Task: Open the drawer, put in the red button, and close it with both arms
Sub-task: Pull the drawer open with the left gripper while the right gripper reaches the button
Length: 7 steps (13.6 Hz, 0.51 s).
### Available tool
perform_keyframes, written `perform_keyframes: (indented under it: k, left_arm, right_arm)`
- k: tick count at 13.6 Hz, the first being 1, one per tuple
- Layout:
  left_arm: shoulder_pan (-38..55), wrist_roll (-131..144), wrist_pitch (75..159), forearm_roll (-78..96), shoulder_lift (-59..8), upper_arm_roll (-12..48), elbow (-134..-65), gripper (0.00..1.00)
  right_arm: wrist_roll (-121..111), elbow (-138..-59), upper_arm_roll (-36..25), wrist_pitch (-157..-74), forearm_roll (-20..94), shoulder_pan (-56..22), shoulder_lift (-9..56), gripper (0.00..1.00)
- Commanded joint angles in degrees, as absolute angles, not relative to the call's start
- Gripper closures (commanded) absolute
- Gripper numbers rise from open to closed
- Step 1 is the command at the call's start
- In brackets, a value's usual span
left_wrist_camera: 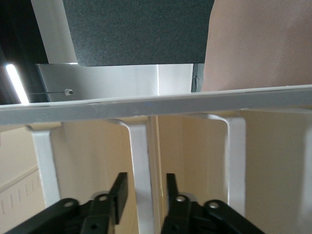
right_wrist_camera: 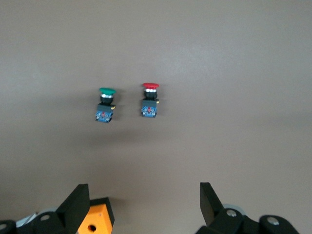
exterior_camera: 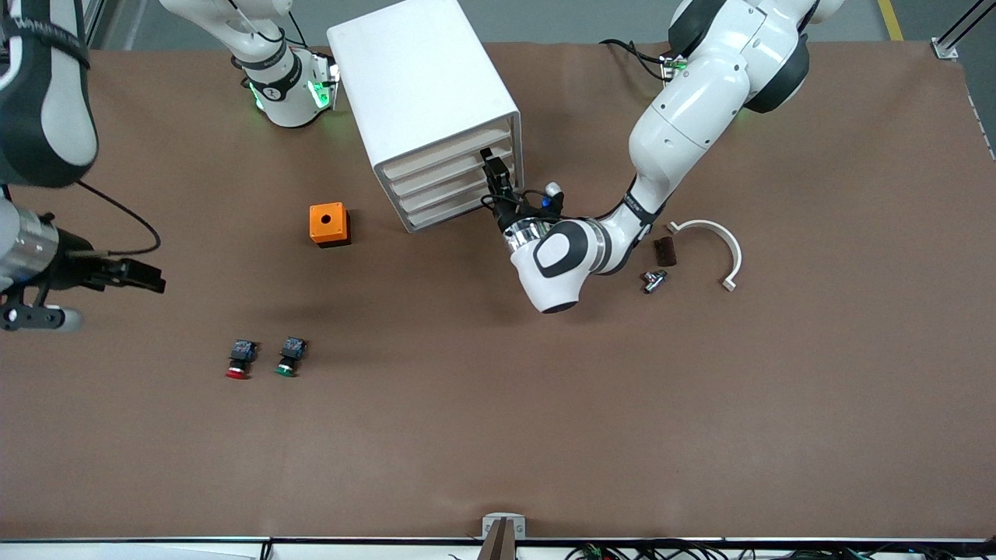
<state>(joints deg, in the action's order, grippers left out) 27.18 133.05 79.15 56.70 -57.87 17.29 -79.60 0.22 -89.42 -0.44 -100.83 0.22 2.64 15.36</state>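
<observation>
- At cabinet front: left gripper point(exterior_camera: 492, 173) fingers narrow around middle drawer point(exterior_camera: 443, 158) handle, drawer shut; opening step, pull next.
- Right gripper point(right_wrist_camera: 141, 204) wide, waits over table; red button point(exterior_camera: 240, 358) lies beside green button point(exterior_camera: 289, 356).

1. I see the right gripper point(right_wrist_camera: 144, 207) with its two black fingers point(right_wrist_camera: 75, 207) set wide apart and nothing between them.
2. The red button point(right_wrist_camera: 149, 100) and a green button point(right_wrist_camera: 106, 104) lie side by side on the brown table point(right_wrist_camera: 243, 73).
3. An orange box point(right_wrist_camera: 95, 220) shows beside one finger.
</observation>
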Motion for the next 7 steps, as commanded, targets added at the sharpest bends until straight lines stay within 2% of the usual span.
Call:
perform_keyframes:
  k: [1,5,7]
  left_arm:
    - [27.25,133.77,78.13,57.3,-58.45,17.05,-78.84,0.81]
    - [26.9,133.77,78.13,57.48,-58.54,17.05,-78.66,0.85]
    - [26.19,133.77,78.13,57.74,-58.54,16.96,-78.66,0.86]
  right_arm:
    - [0.96,-89.98,0.18,-106.22,-0.26,2.64,18.89,0.0]
    - [4.56,-101.14,0.26,-123.53,-0.18,2.9,20.47,0.0]
    - [5.88,-104.66,0.18,-129.44,-0.18,2.9,22.23,0.0]
